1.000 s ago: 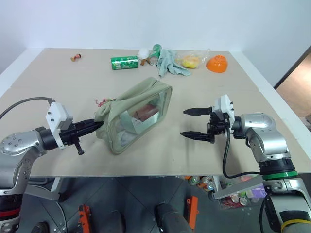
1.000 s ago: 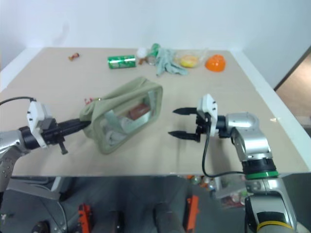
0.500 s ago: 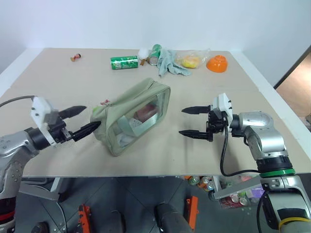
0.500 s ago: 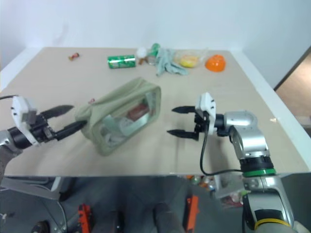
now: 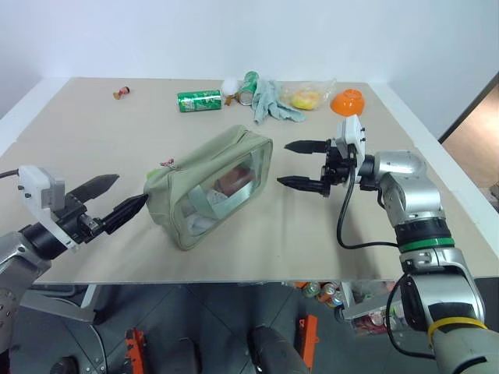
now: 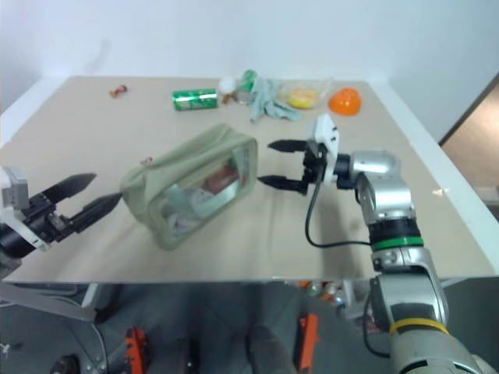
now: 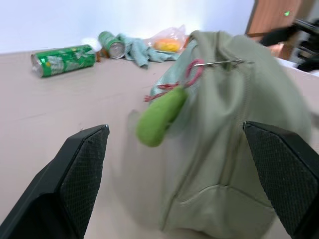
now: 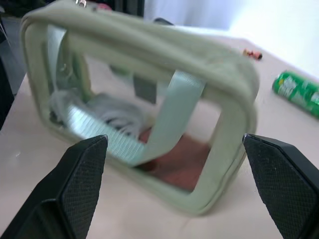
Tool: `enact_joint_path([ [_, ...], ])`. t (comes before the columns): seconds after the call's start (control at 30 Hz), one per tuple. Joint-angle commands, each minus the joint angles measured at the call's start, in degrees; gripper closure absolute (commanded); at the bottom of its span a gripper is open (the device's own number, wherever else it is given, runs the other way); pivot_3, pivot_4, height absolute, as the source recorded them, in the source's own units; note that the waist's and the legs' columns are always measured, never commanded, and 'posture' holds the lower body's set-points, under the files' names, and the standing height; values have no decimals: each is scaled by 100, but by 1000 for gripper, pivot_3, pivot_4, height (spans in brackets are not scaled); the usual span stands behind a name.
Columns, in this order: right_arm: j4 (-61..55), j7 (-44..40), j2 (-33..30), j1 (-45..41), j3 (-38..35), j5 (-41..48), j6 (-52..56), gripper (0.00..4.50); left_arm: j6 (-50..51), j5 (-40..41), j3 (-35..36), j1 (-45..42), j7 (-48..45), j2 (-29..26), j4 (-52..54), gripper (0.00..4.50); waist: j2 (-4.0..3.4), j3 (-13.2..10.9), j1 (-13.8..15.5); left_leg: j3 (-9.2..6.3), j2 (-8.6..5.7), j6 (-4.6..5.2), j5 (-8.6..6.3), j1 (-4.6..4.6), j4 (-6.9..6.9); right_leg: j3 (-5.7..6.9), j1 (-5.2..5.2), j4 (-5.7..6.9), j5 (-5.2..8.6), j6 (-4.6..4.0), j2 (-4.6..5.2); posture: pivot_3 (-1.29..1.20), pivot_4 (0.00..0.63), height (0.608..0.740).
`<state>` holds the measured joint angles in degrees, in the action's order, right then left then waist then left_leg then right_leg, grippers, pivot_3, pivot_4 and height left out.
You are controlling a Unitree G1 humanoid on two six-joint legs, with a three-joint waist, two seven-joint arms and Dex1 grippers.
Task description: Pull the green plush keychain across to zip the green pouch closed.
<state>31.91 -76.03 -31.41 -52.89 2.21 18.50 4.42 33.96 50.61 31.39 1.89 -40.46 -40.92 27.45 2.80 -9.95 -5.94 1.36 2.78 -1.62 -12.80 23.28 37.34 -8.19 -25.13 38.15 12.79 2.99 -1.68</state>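
Observation:
The green pouch [image 5: 210, 187] rests on the table with its clear side panel [image 8: 124, 129] facing my right gripper. At the pouch's left end the green plush keychain [image 7: 159, 117] hangs loose from the zipper pull on its red-pink cord. My left gripper [image 5: 117, 196] is open just left of that end, apart from the keychain, with nothing between its fingers. Close to the pouch's right end, my right gripper [image 5: 284, 164] is open too, held level and pointing at the pouch without touching it.
Along the table's far edge lie a green soda can [image 5: 199, 100], a second can [image 5: 249, 84], a pale teal glove [image 5: 273, 105], a plastic bag with something yellow [image 5: 308, 97] and an orange bowl [image 5: 348, 101]. The table's front edge [image 5: 257, 274] runs below the pouch.
My left gripper has opened, let go of the pouch's left end and drawn back to the left. My right gripper has risen and moved in towards the pouch's right end.

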Motion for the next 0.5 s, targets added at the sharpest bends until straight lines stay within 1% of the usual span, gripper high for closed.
enact_joint_path([
  [0.03,720,-218,79,-505,-18,-186,-509,0,123,360,409,191,-300,-373,388,41,-2,-1,-1,-2,1,0,0,1,-1,4,-1,0,3,-6,0,0,150,740],
  [0.13,1556,-354,259,-1067,21,-402,-897,0,288,639,623,445,-674,-740,603,41,-11,-8,-18,-2,2,-1,-1,3,-6,6,-7,1,12,-21,0,0,150,740],
  [0.23,2183,-391,420,-1432,21,-605,-1282,0,273,721,623,443,-741,-860,646,41,-35,-23,-31,-1,2,-1,-1,1,-9,8,-7,1,19,-33,1,0,150,740],
  [0.37,2759,-456,588,-1800,-26,-781,-1613,0,198,664,502,257,-739,-929,615,41,-39,-25,-45,-16,2,-1,-1,2,-10,20,-3,1,19,-32,1,0,150,740],
  [0.5,3106,-429,784,-2043,-33,-918,-1787,0,16,320,211,123,-710,-837,576,41,-51,-33,-49,-21,0,-2,-1,5,-11,23,-3,1,13,-22,3,0,150,740],
])
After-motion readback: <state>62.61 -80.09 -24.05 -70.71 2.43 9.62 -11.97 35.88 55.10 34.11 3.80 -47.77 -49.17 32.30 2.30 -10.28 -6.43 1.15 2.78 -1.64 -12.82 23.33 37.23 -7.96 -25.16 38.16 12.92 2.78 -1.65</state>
